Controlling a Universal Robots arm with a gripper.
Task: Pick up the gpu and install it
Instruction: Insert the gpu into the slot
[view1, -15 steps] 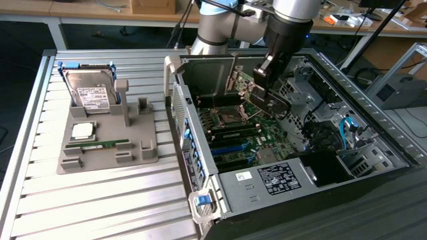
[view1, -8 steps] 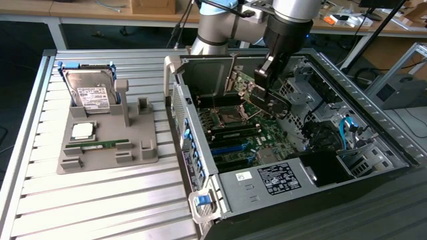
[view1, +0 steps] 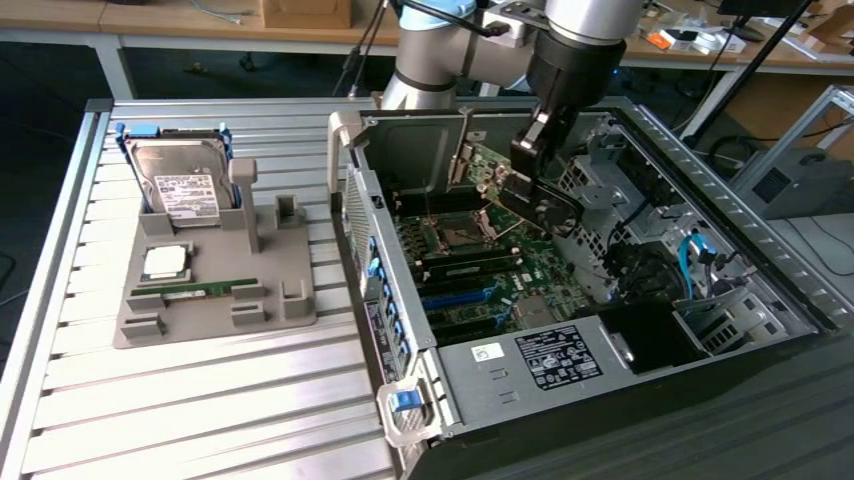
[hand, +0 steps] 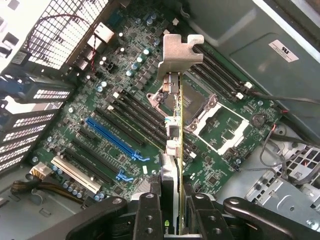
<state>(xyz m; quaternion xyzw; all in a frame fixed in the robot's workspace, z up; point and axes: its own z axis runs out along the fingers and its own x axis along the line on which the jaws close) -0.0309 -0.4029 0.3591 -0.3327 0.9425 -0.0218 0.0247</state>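
Watching the pincer (hand: 172, 215), we see it closed narrowly on the gpu (hand: 176, 130), which hangs edge-on inside the open computer case (view1: 400, 150) above the motherboard (hand: 100, 95). We judge the card sits over the CPU socket (hand: 200, 107) beneath the pincer, with the blue slot (hand: 111, 136) off to one side, so lowering here could jab its edge into the socket. We also fear the thin card pivoting in the grip and its silver bracket (hand: 179, 50) snagging.

Arm (view1: 581, 25) angled steeply down, pincer (hand: 172, 216) clamped edgewise on the gpu (hand: 177, 52).
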